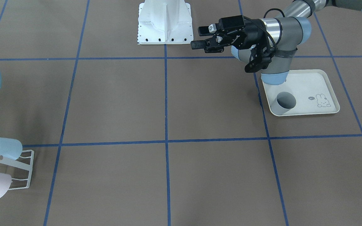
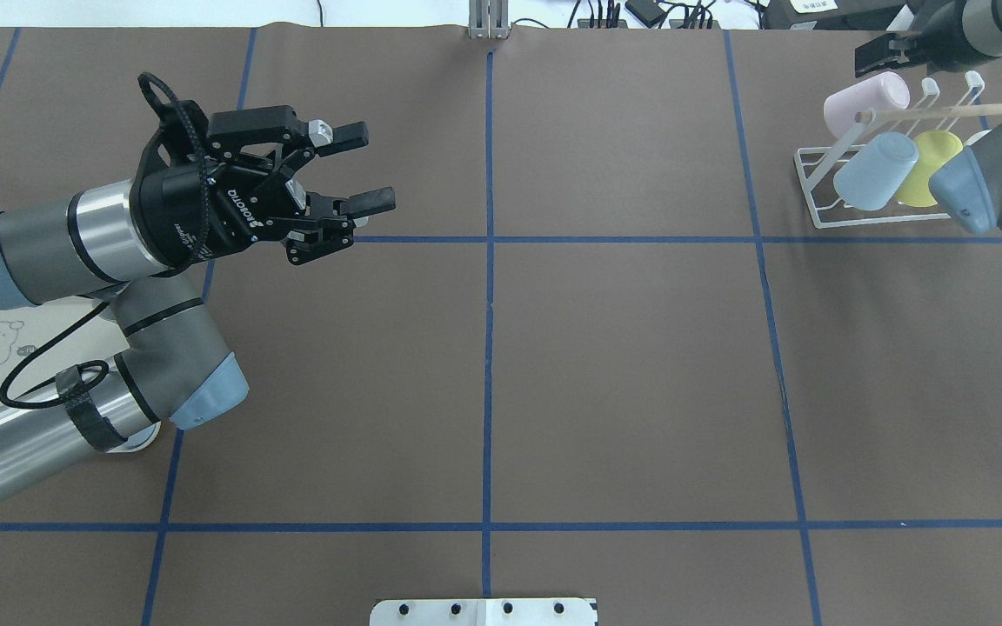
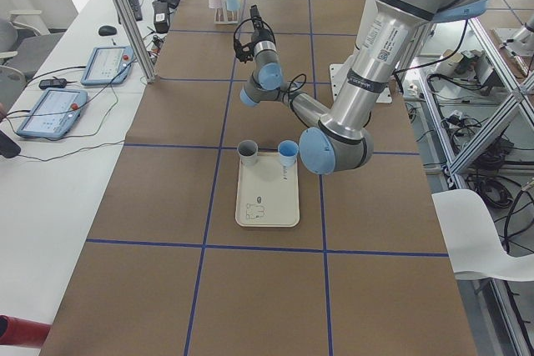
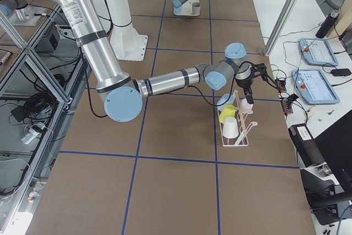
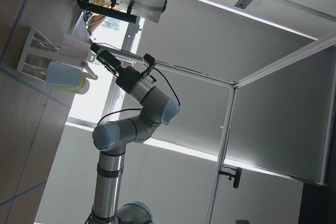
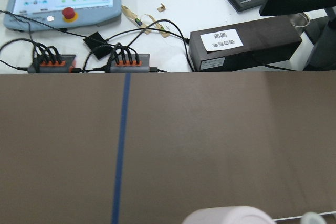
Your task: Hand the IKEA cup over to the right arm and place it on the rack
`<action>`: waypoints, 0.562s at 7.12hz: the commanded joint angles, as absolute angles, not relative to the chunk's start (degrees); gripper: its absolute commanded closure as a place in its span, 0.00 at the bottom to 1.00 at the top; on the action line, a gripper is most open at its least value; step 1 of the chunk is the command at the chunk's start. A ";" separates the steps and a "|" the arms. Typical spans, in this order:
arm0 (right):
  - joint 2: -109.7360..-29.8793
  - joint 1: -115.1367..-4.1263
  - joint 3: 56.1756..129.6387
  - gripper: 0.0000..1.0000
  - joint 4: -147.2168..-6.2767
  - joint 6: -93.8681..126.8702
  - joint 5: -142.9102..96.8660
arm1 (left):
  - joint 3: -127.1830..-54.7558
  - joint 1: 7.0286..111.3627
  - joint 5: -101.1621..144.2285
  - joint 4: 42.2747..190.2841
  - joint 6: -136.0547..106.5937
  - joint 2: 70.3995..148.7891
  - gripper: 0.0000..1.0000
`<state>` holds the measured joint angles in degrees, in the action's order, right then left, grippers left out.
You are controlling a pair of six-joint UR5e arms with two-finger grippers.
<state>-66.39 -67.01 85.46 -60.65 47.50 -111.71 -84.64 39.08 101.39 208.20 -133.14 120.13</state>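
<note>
At the table's far right corner, overhead view: white wire rack (image 1: 19,165) with a pale wooden dowel (image 2: 945,109) across its top. Four cups tilted on its prongs: pink IKEA cup (image 2: 862,96) at the far end, light blue cup (image 2: 875,171), yellow cup and white cup side by side nearer the robot.

Right gripper (image 2: 884,54) just beyond the pink IKEA cup, one black finger visible beside it. Jaws parted; cannot tell whether touching the cup. From the right wrist camera, only the cup's rounded pink top at the bottom edge, with brown table and a blue tape line beyond.

Over the table's left half: left gripper (image 2: 364,167) raised and pointing toward the centre line, jaws wide apart, nothing between them.

Beneath the left arm: cream tray (image 1: 313,84) with a rabbit drawing. Grey cup (image 1: 283,103) upright at one tray corner. Blue cup (image 3: 288,152) upright near it, seen only from the left side camera.
</note>
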 commanded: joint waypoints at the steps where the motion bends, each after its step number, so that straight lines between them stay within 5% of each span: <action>1: -65.31 -62.08 98.19 0.00 -68.58 62.95 -111.54 | -84.64 40.16 101.51 206.29 -132.98 120.15 0.29; 4: -57.33 -51.38 103.97 0.00 -75.32 81.33 -104.65 | -84.46 43.05 106.49 192.46 -112.75 119.71 0.29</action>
